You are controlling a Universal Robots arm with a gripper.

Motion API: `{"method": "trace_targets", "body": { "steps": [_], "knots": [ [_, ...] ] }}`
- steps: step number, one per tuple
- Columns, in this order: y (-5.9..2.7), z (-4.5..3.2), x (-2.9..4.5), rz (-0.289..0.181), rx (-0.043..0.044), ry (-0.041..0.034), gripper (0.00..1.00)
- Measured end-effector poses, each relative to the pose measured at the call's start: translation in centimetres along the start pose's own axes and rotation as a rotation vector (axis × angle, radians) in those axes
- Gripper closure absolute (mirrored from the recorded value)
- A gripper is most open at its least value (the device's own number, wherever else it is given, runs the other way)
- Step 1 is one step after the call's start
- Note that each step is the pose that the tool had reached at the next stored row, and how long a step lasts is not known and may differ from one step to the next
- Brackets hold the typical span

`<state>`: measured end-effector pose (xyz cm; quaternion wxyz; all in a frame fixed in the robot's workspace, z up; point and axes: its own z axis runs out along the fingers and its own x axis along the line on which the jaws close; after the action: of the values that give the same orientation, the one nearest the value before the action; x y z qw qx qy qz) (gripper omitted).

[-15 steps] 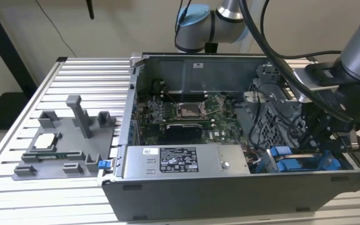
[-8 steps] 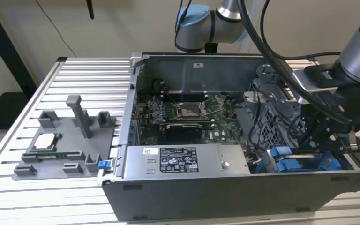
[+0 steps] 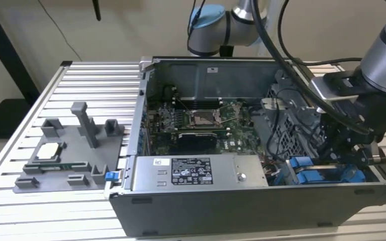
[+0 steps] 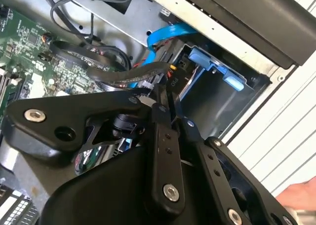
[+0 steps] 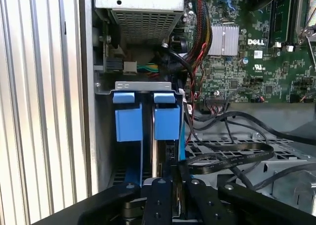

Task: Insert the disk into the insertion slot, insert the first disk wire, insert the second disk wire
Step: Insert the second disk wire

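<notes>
The gripper point(image 4: 170, 109) reaches down into the computer case point(image 3: 247, 211) at the slot point(image 5: 129, 136) with blue rails. Its fingers point(image 5: 160, 200) are pinched nearly together on a black wire plug point(image 4: 174, 83), right by the disk point(image 5: 165, 121) sitting in the slot.

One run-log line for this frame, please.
stage: wire insertion | gripper: shut on black wire connector | position: at disk, apparently seated in insertion slot
</notes>
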<state>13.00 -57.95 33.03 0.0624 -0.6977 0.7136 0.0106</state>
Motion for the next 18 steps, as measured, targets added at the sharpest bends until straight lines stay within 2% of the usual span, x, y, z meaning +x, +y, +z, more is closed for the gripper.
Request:
{"method": "trace_targets", "body": {
  "steps": [3, 5, 18],
  "knots": [
    [-0.04, -0.51, -0.02, 0.003, 0.0002, -0.0060, 0.00],
    [-0.08, -1.27, -0.11, 0.005, 0.0004, -0.0056, 0.00],
    [-0.49, -7.11, -0.71, 0.012, 0.0012, -0.0052, 0.00]
  ]
}}
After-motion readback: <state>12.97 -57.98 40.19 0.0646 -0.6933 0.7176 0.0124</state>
